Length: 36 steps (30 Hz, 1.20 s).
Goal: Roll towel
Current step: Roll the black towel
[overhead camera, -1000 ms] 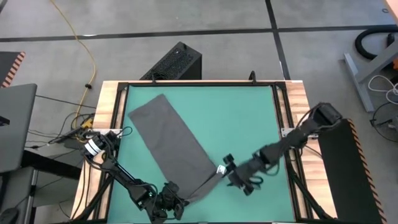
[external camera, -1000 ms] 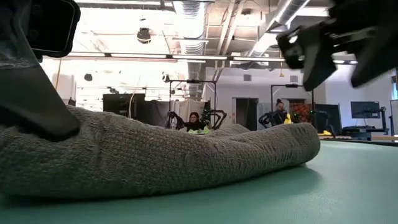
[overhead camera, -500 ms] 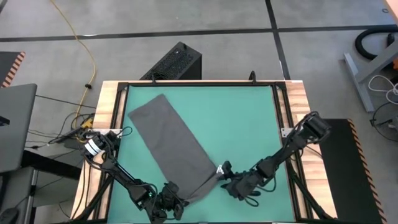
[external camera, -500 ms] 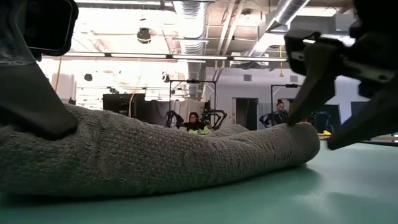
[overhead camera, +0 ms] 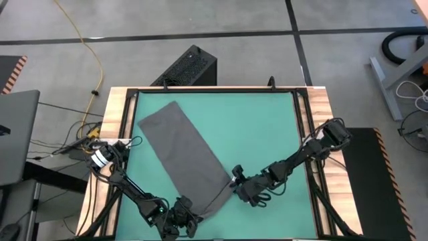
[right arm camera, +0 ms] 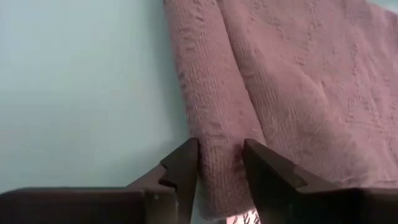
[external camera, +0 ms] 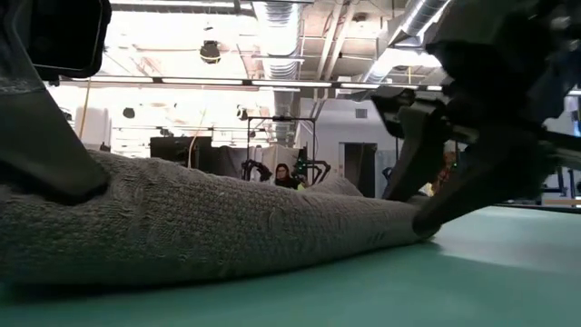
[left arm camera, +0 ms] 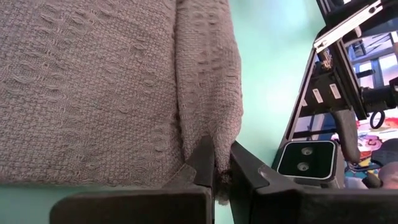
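High view shows us the towel (overhead camera: 187, 155) lying diagonally on the mat (overhead camera: 261, 127), long axis running away toward the far left corner. Our left gripper (left arm camera: 221, 177) pinches one near corner, our right gripper (right arm camera: 221, 163) straddles the other (fingers apart); open mat lies ahead

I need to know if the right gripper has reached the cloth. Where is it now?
In the high view, the right gripper is over the near half of the green mat, its fingers straddling the towel roll's right end.
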Each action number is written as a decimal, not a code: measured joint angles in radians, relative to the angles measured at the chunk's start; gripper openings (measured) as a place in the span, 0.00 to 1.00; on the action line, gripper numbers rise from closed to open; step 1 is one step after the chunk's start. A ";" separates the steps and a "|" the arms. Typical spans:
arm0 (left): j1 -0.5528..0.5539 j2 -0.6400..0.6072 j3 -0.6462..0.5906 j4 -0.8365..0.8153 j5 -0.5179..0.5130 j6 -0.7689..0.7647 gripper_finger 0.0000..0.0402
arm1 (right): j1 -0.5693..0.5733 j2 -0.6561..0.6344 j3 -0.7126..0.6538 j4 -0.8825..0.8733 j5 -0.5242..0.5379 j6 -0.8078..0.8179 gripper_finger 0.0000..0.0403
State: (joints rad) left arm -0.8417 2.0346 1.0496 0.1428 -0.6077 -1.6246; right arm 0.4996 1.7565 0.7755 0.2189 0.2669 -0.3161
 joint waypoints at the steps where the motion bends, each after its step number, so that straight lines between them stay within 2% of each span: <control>1: 0.000 0.000 0.000 0.003 -0.001 0.003 0.01 | -0.011 0.000 -0.002 -0.001 -0.014 -0.004 0.36; 6: -0.004 0.000 0.000 0.007 -0.017 0.012 0.01 | -0.074 -0.002 -0.002 -0.030 -0.160 0.056 0.18; 9: -0.010 0.001 0.000 0.009 -0.046 0.018 0.01 | -0.121 -0.008 0.000 -0.063 -0.334 0.148 0.05; 14: -0.014 0.001 0.000 0.015 -0.064 0.029 0.02 | -0.217 -0.002 0.048 -0.196 -0.691 0.373 0.06; 16: -0.013 0.001 0.000 0.029 -0.061 0.054 0.03 | -0.247 0.000 0.053 -0.217 -0.801 0.420 0.05; 21: -0.012 0.002 -0.001 0.065 -0.004 0.151 0.12 | -0.304 0.000 0.053 -0.228 -0.877 0.531 0.05; 28: -0.006 0.001 0.000 0.032 0.057 0.164 0.28 | -0.353 0.015 0.054 -0.244 -0.889 0.564 0.05; 32: -0.013 -0.018 -0.001 0.008 0.059 0.204 0.31 | -0.366 0.071 0.079 -0.247 -0.942 0.564 0.05; 36: -0.035 -0.107 -0.006 -0.143 0.054 0.190 0.31 | -0.366 0.110 0.115 -0.277 -0.955 0.557 0.05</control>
State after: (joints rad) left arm -0.8765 1.9275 1.0432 0.0003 -0.5533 -1.4349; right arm 0.1337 1.8665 0.8905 -0.0586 -0.6876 0.2412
